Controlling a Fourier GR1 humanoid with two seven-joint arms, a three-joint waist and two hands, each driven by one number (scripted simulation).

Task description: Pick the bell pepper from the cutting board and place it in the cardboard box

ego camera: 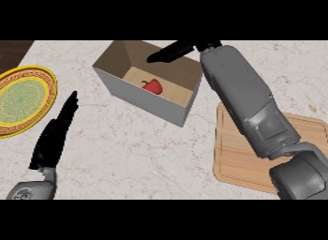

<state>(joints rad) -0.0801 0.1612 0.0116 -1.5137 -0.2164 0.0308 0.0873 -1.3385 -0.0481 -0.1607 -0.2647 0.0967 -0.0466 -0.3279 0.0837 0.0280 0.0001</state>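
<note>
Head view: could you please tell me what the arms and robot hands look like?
Both forearms are smooth grey shells: the right forearm is long and segmented, the left forearm shows only a rounded end. The left robot hand and right robot hand are black and slender. No cables show.

the bell pepper (152,86) lies inside the cardboard box (147,101), right hand (172,51) above

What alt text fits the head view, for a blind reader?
A red bell pepper lies inside the open cardboard box, with the right robot hand open above its far edge. The wooden cutting board is at right, a yellow-green plate at left, and the left robot hand rests open at lower left.
</note>
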